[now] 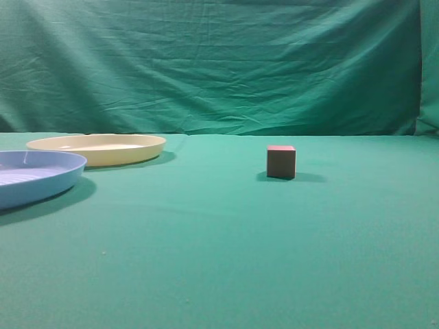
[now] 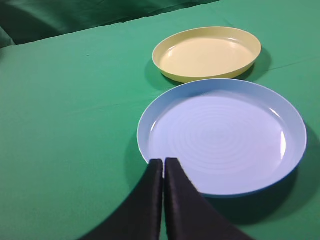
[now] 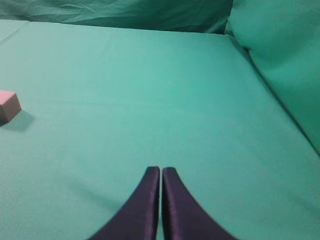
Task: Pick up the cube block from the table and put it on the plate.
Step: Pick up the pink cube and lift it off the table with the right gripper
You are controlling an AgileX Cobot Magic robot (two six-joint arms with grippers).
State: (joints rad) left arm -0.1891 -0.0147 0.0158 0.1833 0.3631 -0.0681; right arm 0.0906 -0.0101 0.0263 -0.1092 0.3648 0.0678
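Note:
The cube block [image 1: 281,162] stands on the green table [image 1: 226,247], right of the middle, with a reddish-pink top and dark brown sides. It also shows at the left edge of the right wrist view [image 3: 8,106]. The pale yellow plate [image 1: 99,148] sits at the far left and is empty; it also shows in the left wrist view [image 2: 207,53]. My left gripper [image 2: 163,162] is shut and empty, its tips at the near rim of the blue plate. My right gripper [image 3: 161,170] is shut and empty above bare cloth, well to the right of the cube. Neither gripper shows in the exterior view.
A light blue ribbed plate [image 1: 34,176] sits at the left edge, in front of the yellow one, and also shows in the left wrist view [image 2: 222,135]. A green cloth backdrop [image 1: 219,62] hangs behind the table and along its right side [image 3: 280,55].

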